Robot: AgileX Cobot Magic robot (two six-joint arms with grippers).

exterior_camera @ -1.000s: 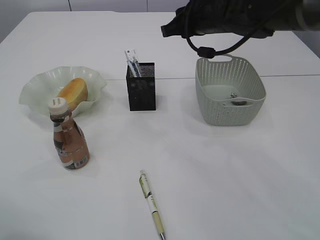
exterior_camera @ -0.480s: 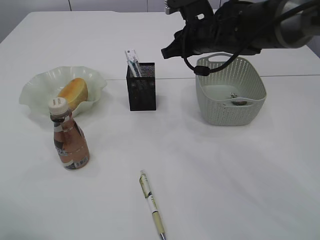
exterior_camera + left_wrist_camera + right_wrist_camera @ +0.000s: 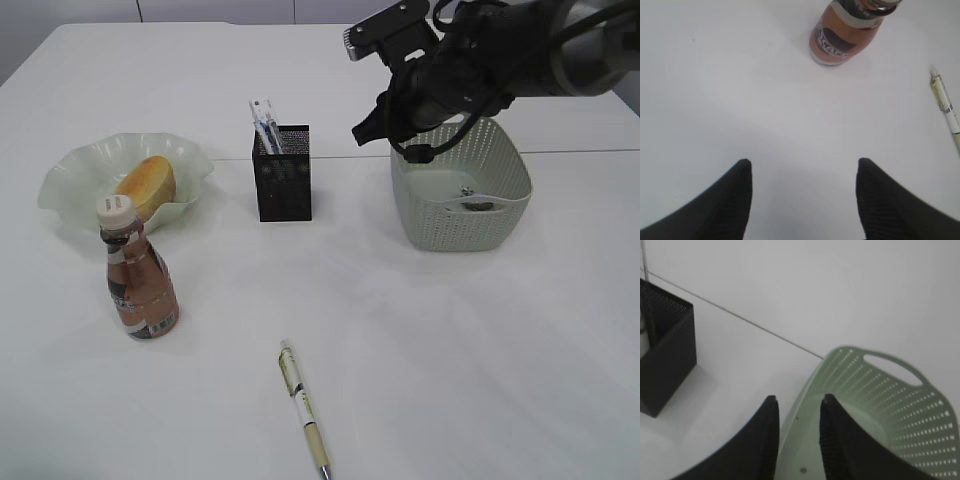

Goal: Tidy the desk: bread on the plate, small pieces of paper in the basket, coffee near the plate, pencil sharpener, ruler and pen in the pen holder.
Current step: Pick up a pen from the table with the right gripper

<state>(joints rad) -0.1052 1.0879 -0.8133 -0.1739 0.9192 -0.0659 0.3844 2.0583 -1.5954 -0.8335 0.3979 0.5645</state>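
The bread (image 3: 148, 185) lies in the wavy pale plate (image 3: 70, 180) at the left. Just in front of it stands the coffee bottle (image 3: 140, 285), also in the left wrist view (image 3: 845, 35). The black mesh pen holder (image 3: 282, 172) has a white strip, apparently the ruler (image 3: 262, 120), standing in it. A pen (image 3: 304, 408) lies on the table at the front. My right gripper (image 3: 368, 130) hangs open over the green basket's (image 3: 460, 230) left rim, empty (image 3: 800, 399). My left gripper (image 3: 802, 162) is open above bare table. The pencil sharpener is out of view.
Small dark scraps (image 3: 478, 205) lie on the basket's floor. A table seam (image 3: 580, 152) runs behind the basket and holder. In the left wrist view the pen (image 3: 945, 102) lies to the right of the bottle. The pen holder (image 3: 665, 350) is left of my right gripper.
My right arm has come down from the top edge and swung toward the basket's left rim. Nothing on the table has moved.
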